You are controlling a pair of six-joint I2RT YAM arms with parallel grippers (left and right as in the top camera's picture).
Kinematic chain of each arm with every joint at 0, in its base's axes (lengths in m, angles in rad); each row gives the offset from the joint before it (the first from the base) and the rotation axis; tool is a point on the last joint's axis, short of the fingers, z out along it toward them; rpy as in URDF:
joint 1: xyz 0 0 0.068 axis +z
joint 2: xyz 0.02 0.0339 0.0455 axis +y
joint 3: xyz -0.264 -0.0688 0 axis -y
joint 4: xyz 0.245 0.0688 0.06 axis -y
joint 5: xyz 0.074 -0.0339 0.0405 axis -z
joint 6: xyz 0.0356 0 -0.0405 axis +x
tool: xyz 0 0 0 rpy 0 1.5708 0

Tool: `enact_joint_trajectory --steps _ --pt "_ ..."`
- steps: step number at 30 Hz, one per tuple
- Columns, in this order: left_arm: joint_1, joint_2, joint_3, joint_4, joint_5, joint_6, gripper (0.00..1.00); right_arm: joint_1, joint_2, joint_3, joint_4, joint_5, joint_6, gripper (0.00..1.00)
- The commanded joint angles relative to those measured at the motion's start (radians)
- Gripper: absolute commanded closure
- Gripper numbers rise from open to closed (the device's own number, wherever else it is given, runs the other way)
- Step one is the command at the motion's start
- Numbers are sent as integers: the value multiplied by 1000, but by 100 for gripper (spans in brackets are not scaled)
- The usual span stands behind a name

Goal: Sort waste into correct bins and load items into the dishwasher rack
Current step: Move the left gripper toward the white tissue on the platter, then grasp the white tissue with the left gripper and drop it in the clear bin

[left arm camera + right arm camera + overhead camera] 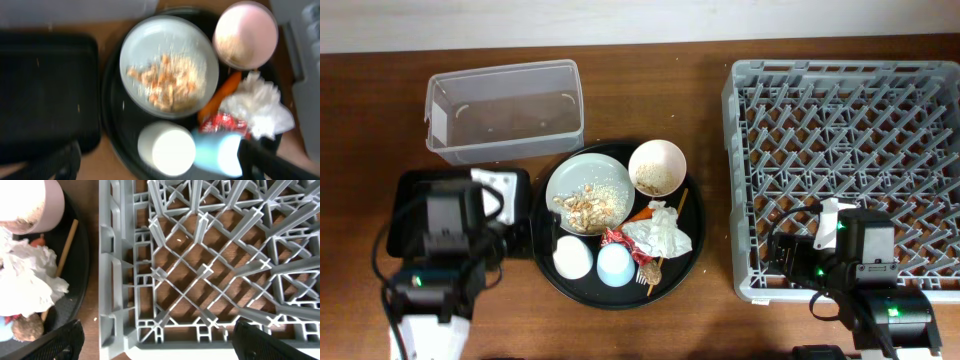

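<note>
The pale plate (572,175), carrying beige scraps (590,205), sits on the left part of the round black tray (542,270), mid-frame in the overhead view. In the left wrist view it lies straight up-frame from the left gripper (159,147), fingers spread wide, so this arm looks nearer. The right gripper (157,330), fingers also wide, hangs over the rack's (112,290) lower left corner.

At the desk's near-left corner, the left arm (440,250) is showing a boxy black housing, a looping black cable (392,235), a glowing green light (417,281) and a white base (425,335). Near the right corner, the right arm (865,265) is wearing matching black casing with a white tab (830,215); its fingers (50,342) are looking matte black.
</note>
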Motion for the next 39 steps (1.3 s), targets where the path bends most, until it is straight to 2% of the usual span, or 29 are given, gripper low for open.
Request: enact_joint_trajectory --steps 1,6,10,12,14,18,20,21,24,27,29,32,34,35,36,39 --pt "2 80 131 -39 29 60 1 5 -4 24 -4 33 49 2" --pt "-32 109 135 31 93 61 1 5 -4 24 -21 39 50 2" --pt "-292 294 169 39 -62 64 1 5 -4 67 -58 125 154 2" --pt "-389 390 180 85 -61 64 1 5 -4 90 -96 203 163 2" --pt "-478 484 181 163 -57 63 1 5 1 92 -149 300 253 2" --pt "-613 629 181 297 -57 60 1 5 2 92 -150 299 273 2" --pt "-665 695 181 377 -58 49 11 5 2 92 -153 299 273 2" --pt "-681 721 181 408 -58 37 19 5 2 92 -153 299 273 2" --pt "-689 776 181 431 -83 34 30 5 2 92 -152 299 273 2" --pt "-689 805 181 428 -95 34 36 5 2 92 -152 299 273 2" --pt "-689 805 181 423 -96 34 44 5 2 92 -152 299 273 2" --pt "-689 805 181 372 -96 34 67 5 2 92 -152 299 273 2" --pt "-689 805 181 352 -96 34 72 5 2 92 -152 299 273 2" --pt "-689 805 181 352 -96 34 77 5 2 92 -152 299 273 2" --pt "-689 805 181 352 -104 34 98 5 2 92 -152 299 273 2" --pt "-687 779 207 346 -122 34 99 5 2 92 -152 299 273 2"
